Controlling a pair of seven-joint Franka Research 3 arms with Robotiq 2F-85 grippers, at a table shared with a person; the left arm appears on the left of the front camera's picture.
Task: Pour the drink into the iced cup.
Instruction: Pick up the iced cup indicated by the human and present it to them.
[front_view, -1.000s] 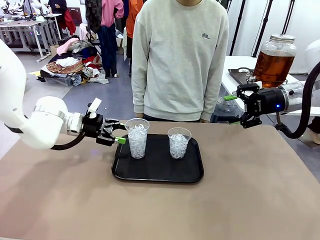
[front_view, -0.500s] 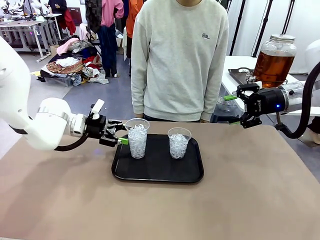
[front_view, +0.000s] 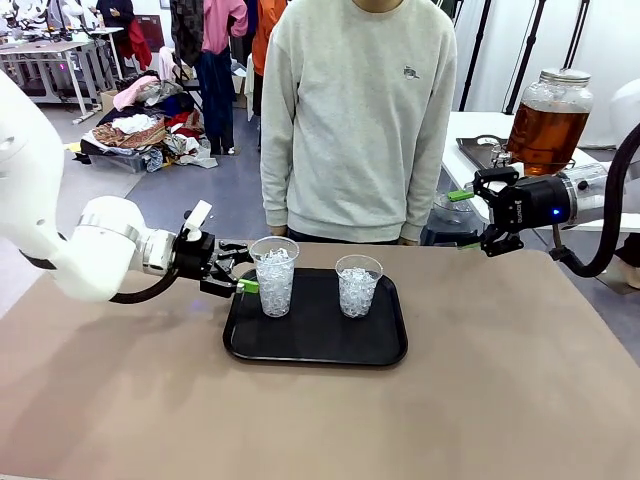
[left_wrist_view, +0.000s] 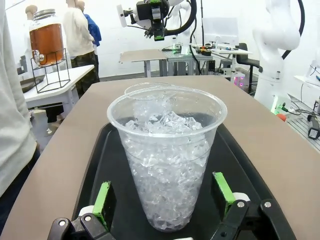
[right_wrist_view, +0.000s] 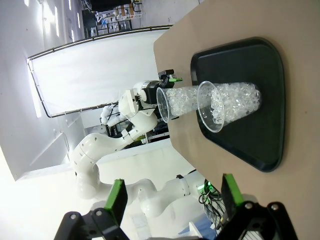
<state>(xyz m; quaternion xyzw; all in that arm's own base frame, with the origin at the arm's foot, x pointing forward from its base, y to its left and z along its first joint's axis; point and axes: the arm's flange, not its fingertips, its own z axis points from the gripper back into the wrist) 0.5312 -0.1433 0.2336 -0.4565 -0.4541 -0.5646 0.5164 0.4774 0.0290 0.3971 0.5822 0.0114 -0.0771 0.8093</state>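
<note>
In the front view, my left hand (front_view: 243, 267) lies low over the brown tabletop (front_view: 480, 390), at the left edge of a flat black plastic tray (front_view: 310, 342). Its fingers are spread to either side of the left iced cup (front_view: 274, 277), a clear plastic cup packed with crushed ice. The right iced cup (front_view: 358, 286), of the same kind, stands beside it on the tray, the two apart. My right hand (front_view: 465, 221) hangs in the air near the tabletop's far right corner, fingers spread and holding nothing. Behind it, the drink (front_view: 543, 135), a clear amber-brown liquid, fills a large lidded glass jar (front_view: 560, 88) on a white side table, well apart from both cups. A person in a grey sweatshirt (front_view: 355, 120) stands at the far edge.

In the left wrist view, the left iced cup (left_wrist_view: 167, 155) stands upright between my green pads (left_wrist_view: 103, 200). There is a gap on each side, so nothing is pinched. The drink (left_wrist_view: 46, 44) shows far off at the upper left.

In the right wrist view, my right hand (right_wrist_view: 174, 197) is spread wide on empty air. The tray (right_wrist_view: 270, 100) with both cups lies well beyond it, and my left hand (right_wrist_view: 169, 78) is at the farther cup.
</note>
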